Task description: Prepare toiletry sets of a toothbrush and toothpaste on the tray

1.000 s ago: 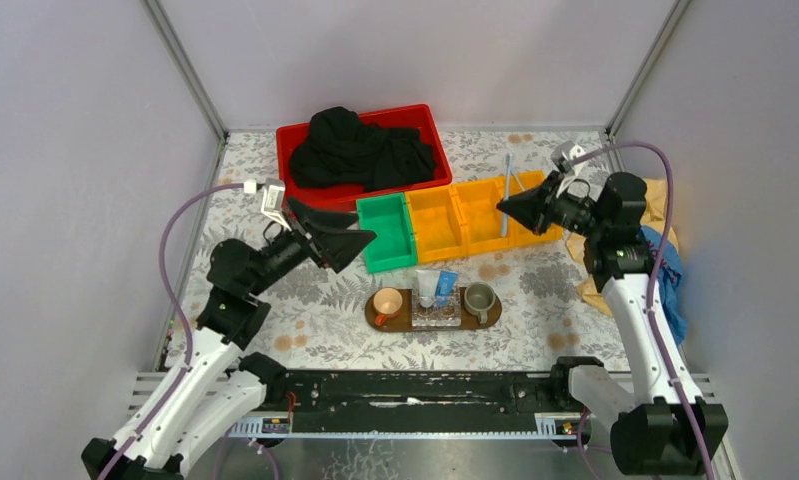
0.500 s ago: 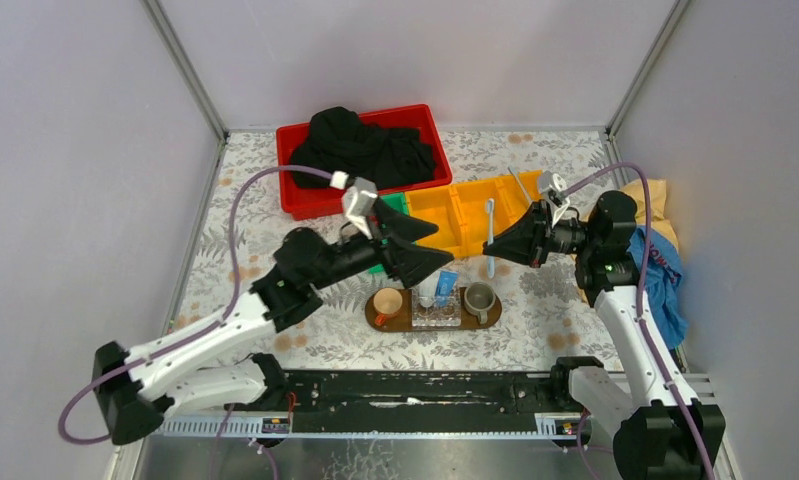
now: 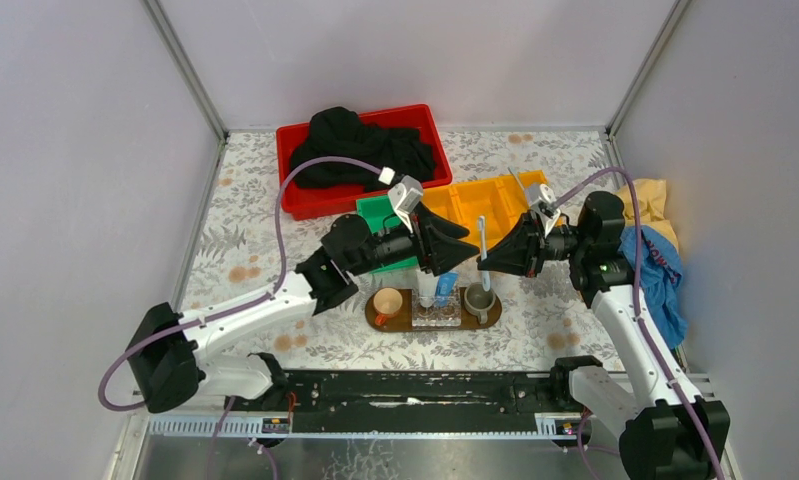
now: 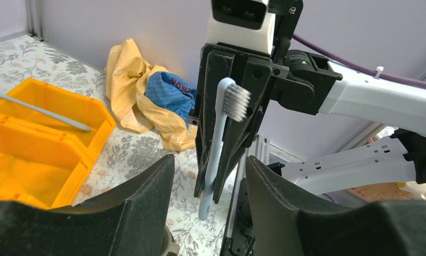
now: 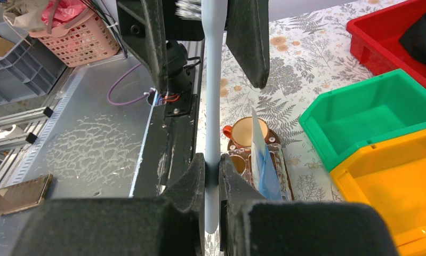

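Note:
My right gripper (image 3: 483, 265) is shut on a pale grey toothbrush (image 3: 483, 243) and holds it upright, bristles up, over the right end of the dark-brown tray (image 3: 407, 322). It also shows in the left wrist view (image 4: 217, 144) and the right wrist view (image 5: 212, 101). My left gripper (image 3: 463, 252) is open, its jaws either side of the brush without touching it. The silvery-white toothpaste (image 3: 427, 286) and the blue toothpaste (image 3: 446, 285) stand in a clear box on the tray. A second toothbrush (image 3: 521, 186) lies in a yellow bin (image 3: 472, 203).
An orange cup (image 3: 387, 303) and a grey-green cup (image 3: 478, 298) stand at the tray's ends. A green bin (image 3: 377, 212) and a red bin (image 3: 300, 200) with black cloth sit behind. Yellow and blue cloths (image 3: 660, 270) lie at the right.
My left arm has swung from the left side to the centre, its open jaws now around the brush. My right gripper has carried the toothbrush from the yellow bins down toward the tray.

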